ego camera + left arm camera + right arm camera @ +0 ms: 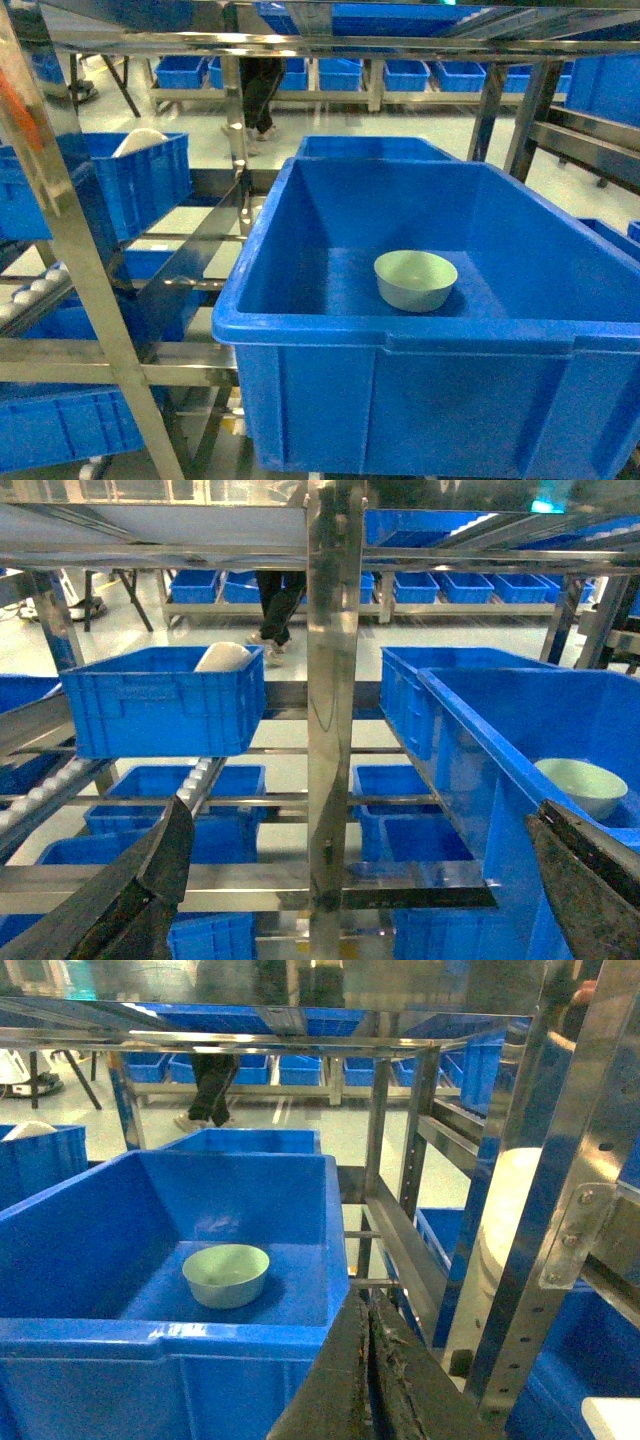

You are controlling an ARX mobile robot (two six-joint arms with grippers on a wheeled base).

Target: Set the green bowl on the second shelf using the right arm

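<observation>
One right hand, right-wrist view only.

- The crate's near wall runs off the head view's bottom and right edges.
- We see only the walker's legs behind the racking.
- A white object sits half hidden behind a steel post.

We find no readable text, label, brand, number or sign anywhere in these views; the blue crates and the steel racking carry no legible markings that we can make out.
</observation>
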